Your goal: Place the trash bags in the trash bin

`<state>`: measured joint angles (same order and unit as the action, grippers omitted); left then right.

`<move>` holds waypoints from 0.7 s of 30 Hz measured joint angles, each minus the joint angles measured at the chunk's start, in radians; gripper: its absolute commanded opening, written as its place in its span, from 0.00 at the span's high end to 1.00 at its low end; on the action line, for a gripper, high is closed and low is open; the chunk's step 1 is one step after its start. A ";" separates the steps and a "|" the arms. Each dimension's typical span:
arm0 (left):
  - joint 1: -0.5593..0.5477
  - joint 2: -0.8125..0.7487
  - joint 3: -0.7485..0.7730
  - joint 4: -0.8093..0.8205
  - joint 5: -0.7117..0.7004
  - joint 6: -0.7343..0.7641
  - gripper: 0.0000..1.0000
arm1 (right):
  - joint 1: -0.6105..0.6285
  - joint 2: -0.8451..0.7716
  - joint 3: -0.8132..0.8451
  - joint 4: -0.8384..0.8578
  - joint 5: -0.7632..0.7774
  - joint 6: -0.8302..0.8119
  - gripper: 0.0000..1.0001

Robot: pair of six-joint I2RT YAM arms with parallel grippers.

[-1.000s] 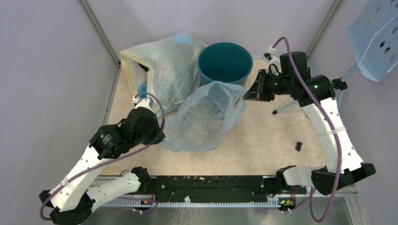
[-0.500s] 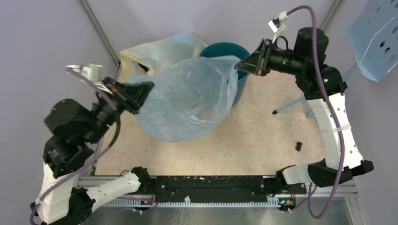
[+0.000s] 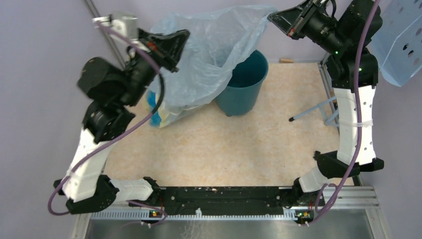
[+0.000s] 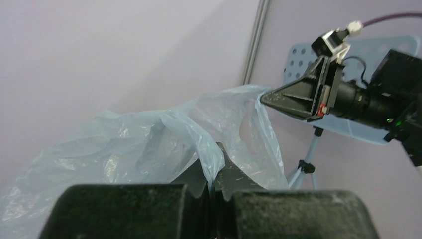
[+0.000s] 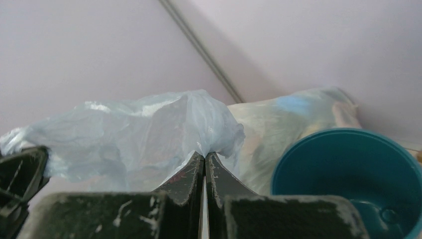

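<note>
The pale-blue translucent trash bag [image 3: 214, 47] hangs stretched between my two grippers, high above the table. My left gripper [image 3: 181, 37] is shut on its left edge, seen in the left wrist view [image 4: 215, 167] with the bag [image 4: 149, 149] pinched. My right gripper [image 3: 272, 17] is shut on its right edge, seen in the right wrist view [image 5: 204, 155] with the bag [image 5: 149, 124]. The dark teal trash bin [image 3: 249, 87] stands upright below the bag's lower right part; it also shows in the right wrist view [image 5: 348, 179].
A yellowish translucent bag with blue items [image 3: 159, 112] lies left of the bin, mostly behind the lifted bag. A pale-blue perforated panel on a stand [image 3: 398, 30] is at the far right. A small black piece [image 3: 317, 155] lies on the table near the right arm.
Both grippers have risen and moved toward the back, lifting the blue bag off the table and stretching it above the bin. The yellowish bag is now mostly covered.
</note>
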<state>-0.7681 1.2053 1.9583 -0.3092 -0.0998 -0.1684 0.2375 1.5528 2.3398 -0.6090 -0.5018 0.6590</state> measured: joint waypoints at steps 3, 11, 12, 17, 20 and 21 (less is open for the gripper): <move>0.000 0.100 0.000 0.039 0.025 0.022 1.00 | -0.014 0.011 -0.002 -0.029 0.108 -0.019 1.00; 0.060 0.328 0.116 0.087 0.168 -0.014 1.00 | -0.084 0.000 -0.010 -0.142 0.352 -0.100 1.00; 0.076 0.347 0.139 0.095 0.189 -0.026 1.00 | -0.091 0.000 -0.010 -0.156 0.381 -0.112 1.00; 0.166 0.404 0.206 0.192 0.291 -0.132 1.00 | -0.109 0.000 -0.010 -0.216 0.476 -0.153 1.00; 0.200 0.434 0.234 0.259 0.343 -0.192 1.00 | -0.137 0.002 -0.010 -0.245 0.500 -0.162 1.00; 0.212 0.450 0.248 0.285 0.359 -0.214 1.00 | -0.144 0.005 -0.009 -0.248 0.501 -0.162 1.00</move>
<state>-0.5556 1.6554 2.2063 -0.0246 0.2596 -0.3824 0.0937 1.5574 2.3306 -0.8574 -0.0006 0.4969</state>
